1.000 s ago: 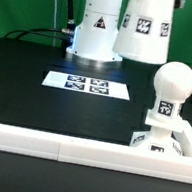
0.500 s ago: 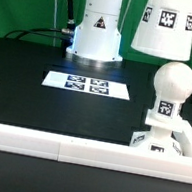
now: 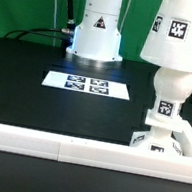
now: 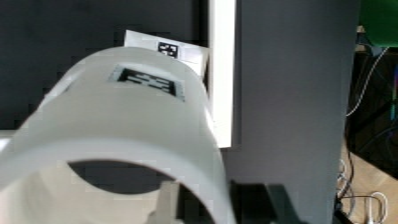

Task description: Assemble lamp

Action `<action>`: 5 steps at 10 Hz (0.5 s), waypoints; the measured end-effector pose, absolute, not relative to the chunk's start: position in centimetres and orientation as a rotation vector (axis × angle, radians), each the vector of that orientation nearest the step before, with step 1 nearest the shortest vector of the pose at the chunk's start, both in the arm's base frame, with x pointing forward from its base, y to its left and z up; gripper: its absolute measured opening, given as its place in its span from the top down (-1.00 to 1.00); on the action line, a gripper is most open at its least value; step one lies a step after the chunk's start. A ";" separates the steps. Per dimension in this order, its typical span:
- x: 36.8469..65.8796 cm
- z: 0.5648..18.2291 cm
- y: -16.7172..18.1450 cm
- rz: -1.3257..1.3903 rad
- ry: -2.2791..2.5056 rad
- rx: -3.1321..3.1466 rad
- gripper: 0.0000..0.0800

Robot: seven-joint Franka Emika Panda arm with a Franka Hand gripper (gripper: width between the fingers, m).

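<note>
Matte white tapered shade (image 3: pixel 175 36) (image 4: pixel 125 120) sits over white ball-headed bulb (image 3: pixel 168 94) on square base block (image 3: pixel 157 142), near the bench's front corner; jaws are closed on the shade.

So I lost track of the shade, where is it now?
In the exterior view the shade is at upper right, directly over the bulb, above the base block.

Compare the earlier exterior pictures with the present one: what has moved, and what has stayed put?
The shade has travelled toward the exterior view's right and is now over the bulb, whose ball head still shows. The gripper itself is not visible. The bulb's stem, the base block, the marker board and the white rail have not moved.
</note>
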State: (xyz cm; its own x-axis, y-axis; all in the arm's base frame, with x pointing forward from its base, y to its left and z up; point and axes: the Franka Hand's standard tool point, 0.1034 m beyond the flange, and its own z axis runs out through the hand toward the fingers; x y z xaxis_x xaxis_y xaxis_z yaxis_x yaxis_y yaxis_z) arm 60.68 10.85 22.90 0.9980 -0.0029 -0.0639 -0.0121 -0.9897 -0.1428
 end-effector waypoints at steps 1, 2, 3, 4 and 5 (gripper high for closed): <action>60.7 22.8 10.8 0.097 0.012 -2.997 0.89; 60.7 22.7 10.8 0.097 0.012 -2.997 0.89; 60.8 22.1 11.0 0.071 0.017 -2.999 0.89; 60.8 21.5 11.5 0.074 0.015 -2.999 0.89; 61.0 20.7 11.9 0.071 0.014 -3.001 0.89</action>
